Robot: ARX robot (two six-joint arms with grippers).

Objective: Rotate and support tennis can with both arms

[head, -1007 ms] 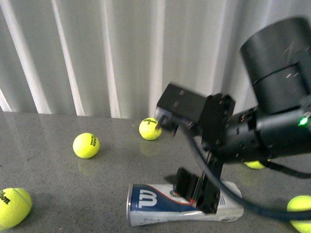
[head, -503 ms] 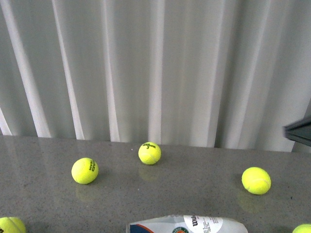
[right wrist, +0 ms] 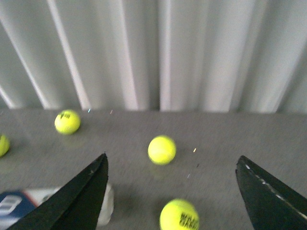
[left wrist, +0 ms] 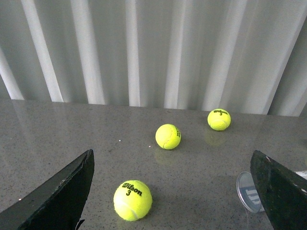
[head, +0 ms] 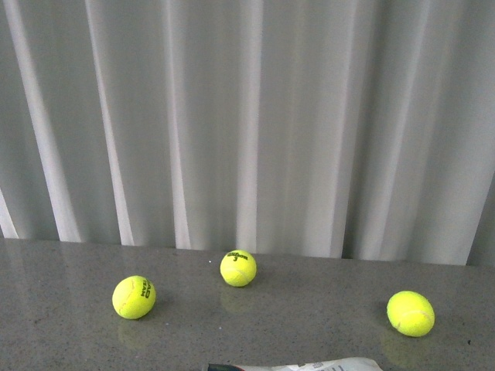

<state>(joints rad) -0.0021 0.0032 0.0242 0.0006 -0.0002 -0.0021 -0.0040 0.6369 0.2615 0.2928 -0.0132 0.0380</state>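
can: tennis can lies on its side on the grey counter, at the near edge of the front view; only a sliver shows there
left end effector: jaws spread wide, holding nothing; the can's grey lidded end shows just beside one finger
right end effector: jaws also wide apart, empty; the can's whitish end sits by one finger (picture is blurred)
contact: neither end effector touches the can
loose stuff: yellow tennis balls scattered on the counter, apart from the can; white curtain behind
contents: cannot tell whether the can holds balls
weight: likely light either way
stiffness: thin clear wall, probably dents if squeezed mid-body; the ends look stiffer
surface: smooth plastic and glossy label, likely slippery; round, so it will roll when nudged
grip: I'd pinch across the body close to one end with moderate force
support: the other end effector cradles the far end while the can turns upright
risk: the can rolling off into a ball
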